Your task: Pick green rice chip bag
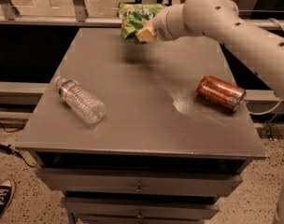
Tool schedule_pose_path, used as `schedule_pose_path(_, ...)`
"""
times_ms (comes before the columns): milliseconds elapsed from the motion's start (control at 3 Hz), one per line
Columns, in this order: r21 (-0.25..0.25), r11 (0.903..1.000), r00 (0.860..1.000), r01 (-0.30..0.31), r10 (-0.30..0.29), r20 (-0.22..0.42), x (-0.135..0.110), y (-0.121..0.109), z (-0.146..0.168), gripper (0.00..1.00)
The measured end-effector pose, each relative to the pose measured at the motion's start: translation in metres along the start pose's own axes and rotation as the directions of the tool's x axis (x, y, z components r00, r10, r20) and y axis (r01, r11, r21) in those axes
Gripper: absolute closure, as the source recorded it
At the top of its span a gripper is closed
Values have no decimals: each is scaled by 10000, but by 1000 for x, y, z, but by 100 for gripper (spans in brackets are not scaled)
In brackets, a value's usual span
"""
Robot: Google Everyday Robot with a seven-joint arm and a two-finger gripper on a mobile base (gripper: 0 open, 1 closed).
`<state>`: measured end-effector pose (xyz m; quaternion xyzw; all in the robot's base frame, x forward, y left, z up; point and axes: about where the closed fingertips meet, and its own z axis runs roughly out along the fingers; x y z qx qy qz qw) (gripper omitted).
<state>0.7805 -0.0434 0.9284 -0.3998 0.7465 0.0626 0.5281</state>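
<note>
End effector [145,32] is above the surface's [146,125] far edge, about mid-width, clamped on the green rice chip bag [134,16]. One tan finger [146,33] shows pressed against the bag's lower right corner; the other is hidden behind the bag. The bag hangs in the air w/ no contact to the surface, crumpled, and its dark shadow [132,55] falls on the surface's far part just below it. The white arm [226,22] reaches in from beyond the surface's right side and crosses over its far right corner.

Clear water bottle [80,100] lies on its side on the surface's left part, cap end toward the far left. Orange soda can [221,93] lies on its side on the surface's right part, near the right edge. Drawer fronts w/ small knobs [139,189] sit under the surface's near edge. A black shoe [2,200] is on the floor, below the surface's near left corner.
</note>
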Motion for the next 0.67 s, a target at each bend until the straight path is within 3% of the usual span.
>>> schedule_pose_path(333, -211, 9998, 9953, -38, 58, 969, -15, -14, -28, 100)
schedule_pose_path(667, -212, 9993, 9905, 303, -272, 1349, -29, -14, -35, 100)
